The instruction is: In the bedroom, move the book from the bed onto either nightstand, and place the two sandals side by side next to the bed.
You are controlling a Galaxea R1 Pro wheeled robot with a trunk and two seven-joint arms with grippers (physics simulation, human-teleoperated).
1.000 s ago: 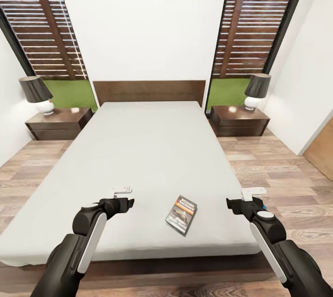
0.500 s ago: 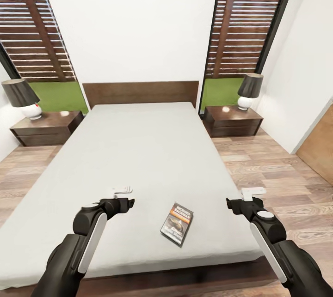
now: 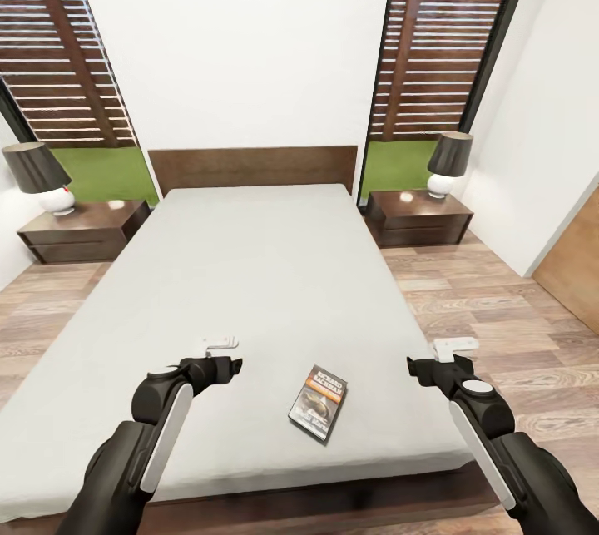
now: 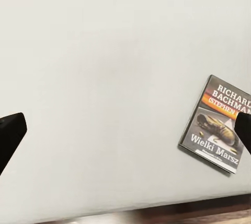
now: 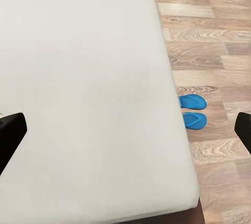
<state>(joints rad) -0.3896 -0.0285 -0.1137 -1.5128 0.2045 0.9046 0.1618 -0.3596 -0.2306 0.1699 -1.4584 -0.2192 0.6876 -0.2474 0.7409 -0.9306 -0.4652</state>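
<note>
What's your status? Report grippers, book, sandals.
Left gripper and right gripper open, empty, above bed. Book flat near foot edge. Sandals side by side on floor beside bed.

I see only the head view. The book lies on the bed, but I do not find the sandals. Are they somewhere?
Observer: Yes. The right wrist view shows the two sandals on the wood floor, side by side, next to the bed.
Operator: Is the book's title readable anywhere?
Observer: In the left wrist view the book reads "Richard Bachman" and "Wielki Marsz".
Operator: Is the right end effector holding something?
Observer: No. The right end effector is open above the mattress, with its fingers wide apart.
</note>
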